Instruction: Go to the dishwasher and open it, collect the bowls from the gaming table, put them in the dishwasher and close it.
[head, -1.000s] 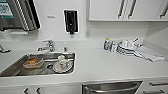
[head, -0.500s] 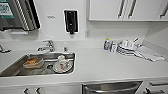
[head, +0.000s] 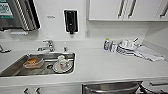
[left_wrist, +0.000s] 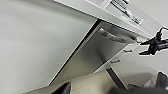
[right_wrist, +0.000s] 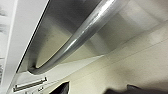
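Stainless steel fills the right wrist view: the dishwasher (right_wrist: 75, 27) front with its long bar handle (right_wrist: 82, 35) running very near the camera. Whether the right jaws are apart or together I cannot tell, and no finger is seen on the bar.

From the left wrist view, the dishwasher door (left_wrist: 95, 52) sits flush with the white cabinet front, with a dark gap along its side edge. A dark gripper (left_wrist: 153, 45) hangs in the air just beside the door's top corner, its fingers too small to judge. The left jaws I also cannot tell.

From the head view, the door's top edge (head: 112, 87) lies just under the white counter (head: 105, 65). The sink (head: 15, 67) holds dishes, well apart from the plates (head: 127, 47) by the wall. Between them the counter surface is bare.
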